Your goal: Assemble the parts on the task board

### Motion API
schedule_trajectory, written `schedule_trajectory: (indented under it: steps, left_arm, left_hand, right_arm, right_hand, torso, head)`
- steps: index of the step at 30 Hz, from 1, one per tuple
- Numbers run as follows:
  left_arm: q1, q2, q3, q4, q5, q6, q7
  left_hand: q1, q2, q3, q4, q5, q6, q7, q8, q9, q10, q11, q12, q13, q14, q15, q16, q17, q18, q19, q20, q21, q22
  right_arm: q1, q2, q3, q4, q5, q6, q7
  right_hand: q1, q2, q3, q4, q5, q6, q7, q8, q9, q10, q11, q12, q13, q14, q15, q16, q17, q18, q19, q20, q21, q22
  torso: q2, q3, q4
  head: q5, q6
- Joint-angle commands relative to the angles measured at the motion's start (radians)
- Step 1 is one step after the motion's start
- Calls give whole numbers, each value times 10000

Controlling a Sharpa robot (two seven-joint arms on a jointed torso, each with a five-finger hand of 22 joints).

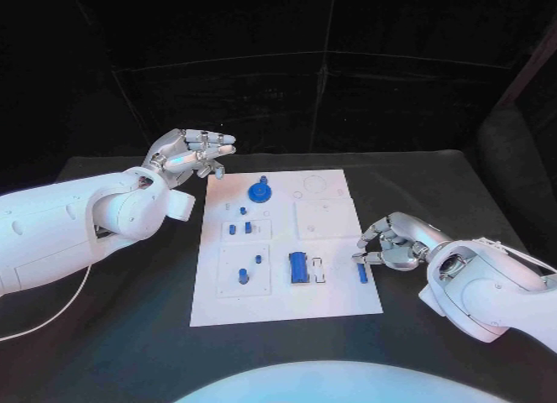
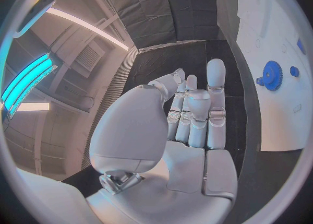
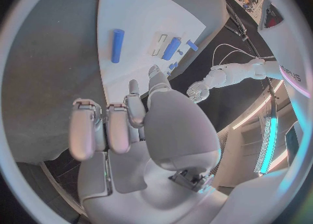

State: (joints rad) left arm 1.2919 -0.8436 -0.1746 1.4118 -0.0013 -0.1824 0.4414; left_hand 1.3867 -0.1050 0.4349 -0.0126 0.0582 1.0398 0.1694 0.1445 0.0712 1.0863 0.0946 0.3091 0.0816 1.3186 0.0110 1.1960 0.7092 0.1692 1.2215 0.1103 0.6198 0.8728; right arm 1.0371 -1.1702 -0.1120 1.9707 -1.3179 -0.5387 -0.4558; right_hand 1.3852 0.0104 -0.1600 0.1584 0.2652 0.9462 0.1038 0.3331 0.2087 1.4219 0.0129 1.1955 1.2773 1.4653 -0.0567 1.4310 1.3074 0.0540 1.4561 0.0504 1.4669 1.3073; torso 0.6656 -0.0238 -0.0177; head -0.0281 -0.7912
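White task board (image 1: 284,298) lies in the middle of the black tabletop (image 1: 436,180); at its right edge the right robot hand (image 1: 387,242) hovers just above a blue cylinder (image 1: 362,273) lying on the board, fingers curled loosely and apart, holding nothing; left of that a larger blue block (image 1: 299,267) sits in its holder, with small blue pegs (image 1: 243,274) beyond it toward the left; farther back a blue gear (image 1: 260,191) rests on the board; the left robot hand (image 1: 191,154) is raised off the far left corner, fingers extended, empty.
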Motion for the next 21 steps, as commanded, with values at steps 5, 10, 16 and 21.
schedule_trajectory:
  steps: [5,10,16,21]
  left_arm:
    - [10,8,4,32,22,81,57]
    - [8,9,3,8,22,100,54]
    - [5,13,2,-7,22,114,50]
    - [2,7,1,-16,22,115,47]
  left_hand:
    - [-28,43,-41,-44,25,-19,-1,39,-12,-92,12,48,-6,-77,-2,-35,-12,137,-60,7,-57,-16]
    - [-31,42,-43,-44,24,-20,-1,40,-12,-93,13,51,-6,-78,-2,-36,-16,137,-59,7,-58,-16]
    - [-31,42,-43,-44,24,-20,-1,40,-12,-93,13,51,-6,-78,-2,-36,-16,137,-59,7,-58,-16]
    - [-31,42,-43,-44,24,-20,-1,40,-12,-93,13,51,-6,-78,-2,-36,-16,137,-59,7,-58,-16]
  right_arm:
    - [-2,-103,-9,-209,-865,690,-689]
    - [-15,5,-14,-362,-1195,1105,-1139]
    - [-47,163,-17,-484,-1321,1551,-1284]
    - [-62,237,-19,-541,-1354,1793,-1283]
  right_hand:
    - [-142,96,-206,77,62,517,-96,-91,-30,52,-9,-57,-31,635,17,55,483,-70,5,70,39,747]
    - [-414,3,-457,241,126,684,-129,-199,-46,78,-34,-57,-6,639,-9,63,506,-72,9,41,45,758]
    - [-544,-17,-604,344,163,766,-149,-265,-50,150,-50,87,118,668,-23,141,632,-94,61,26,93,847]
    - [-556,-16,-639,363,154,808,-162,-278,-46,210,-60,219,221,693,-30,212,739,-113,108,21,136,925]
  torso:
    - [15,13,-10]
    - [10,10,8]
    - [13,10,27]
    - [13,10,12]
  head:
    - [-177,-16]
    - [-228,-4]
    - [-229,-16]
    - [-223,-30]
